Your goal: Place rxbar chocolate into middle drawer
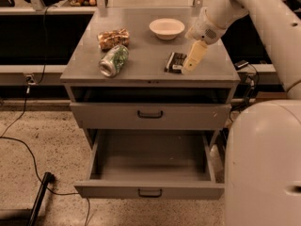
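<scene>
The rxbar chocolate (174, 61), a flat black bar with pale label marks, lies on the right part of the grey cabinet top (141, 36). My gripper (193, 60) hangs from the white arm at the upper right, pointing down, just right of the bar and still a little way above it. The middle drawer (150, 166), the lowest one, is pulled wide open and nothing shows inside it. The like drawer above it (150, 115) is shut.
A green can (113, 60) lies on its side at the left of the top, a tan crinkly snack packet (113, 37) behind it, and a white bowl (167, 28) at the back. Part of my white arm (263, 168) fills the lower right. A black cable (28, 154) runs on the floor at left.
</scene>
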Controlling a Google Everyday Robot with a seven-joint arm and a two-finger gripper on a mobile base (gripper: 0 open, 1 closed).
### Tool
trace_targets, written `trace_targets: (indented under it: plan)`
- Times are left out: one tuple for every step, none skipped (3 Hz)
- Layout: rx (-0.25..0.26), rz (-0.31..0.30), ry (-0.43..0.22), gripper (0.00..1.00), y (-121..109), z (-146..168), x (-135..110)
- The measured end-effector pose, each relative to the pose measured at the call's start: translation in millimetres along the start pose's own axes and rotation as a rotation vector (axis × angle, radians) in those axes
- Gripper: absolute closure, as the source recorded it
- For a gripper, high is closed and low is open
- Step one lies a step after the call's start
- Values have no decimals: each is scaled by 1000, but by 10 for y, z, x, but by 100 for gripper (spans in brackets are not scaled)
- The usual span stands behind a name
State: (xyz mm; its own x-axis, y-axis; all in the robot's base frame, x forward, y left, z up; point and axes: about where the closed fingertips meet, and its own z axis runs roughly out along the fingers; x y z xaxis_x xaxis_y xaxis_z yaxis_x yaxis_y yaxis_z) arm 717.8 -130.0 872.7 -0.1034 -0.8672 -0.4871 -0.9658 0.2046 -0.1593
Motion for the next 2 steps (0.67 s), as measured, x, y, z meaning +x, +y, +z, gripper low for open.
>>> trace_targets:
  plan:
    - [-17, 27, -10, 0, -100, 237, 70]
    - [-46, 63, -24, 0, -149, 412, 138]
